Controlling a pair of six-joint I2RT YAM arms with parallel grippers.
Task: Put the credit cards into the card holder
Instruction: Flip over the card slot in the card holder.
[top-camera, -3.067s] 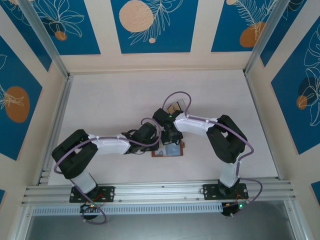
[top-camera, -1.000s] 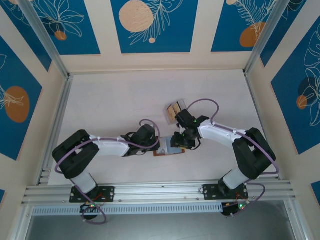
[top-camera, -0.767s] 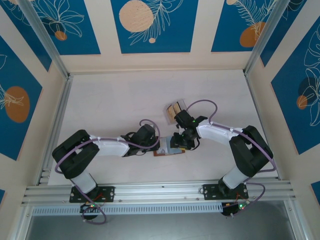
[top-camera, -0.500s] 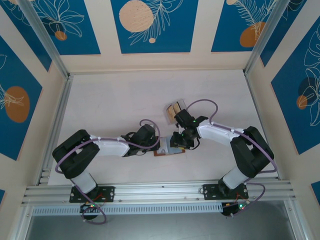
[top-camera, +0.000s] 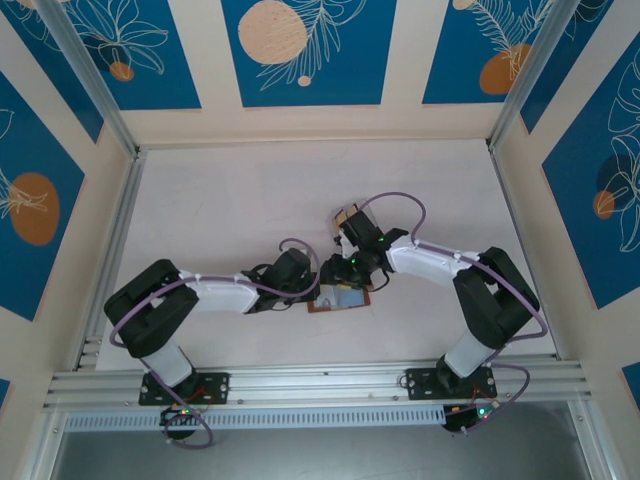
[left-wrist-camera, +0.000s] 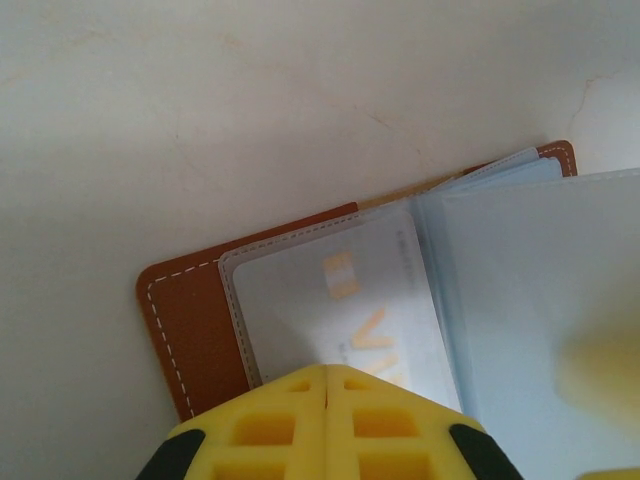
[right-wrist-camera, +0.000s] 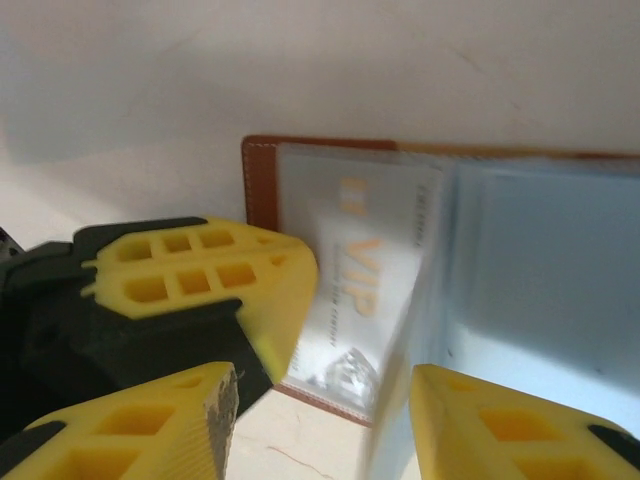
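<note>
The card holder (top-camera: 345, 301) lies open near the table's middle, brown leather (left-wrist-camera: 190, 320) outside, grey-blue clear sleeves inside. A pale credit card (left-wrist-camera: 345, 300) with gold "VIP" lettering sits in the left sleeve (right-wrist-camera: 362, 285). My left gripper (left-wrist-camera: 326, 375) is shut, and its yellow tips press down on that sleeve at the holder's left side (top-camera: 318, 287). My right gripper (right-wrist-camera: 320, 390) hovers low over the holder (top-camera: 347, 272) with its jaws apart. A loose sleeve page (right-wrist-camera: 405, 370) stands up blurred between its fingers, close to the right one. More tan cards (top-camera: 346, 214) lie in a clear box.
The clear plastic box (top-camera: 341, 217) sits just behind the card holder, partly under the right arm. The two wrists nearly touch over the holder. Aluminium rails (top-camera: 300, 385) run along the near edge and the sides.
My right gripper has shifted left over the holder and its jaws have spread wider. The left gripper has stayed shut on the holder's left side.
</note>
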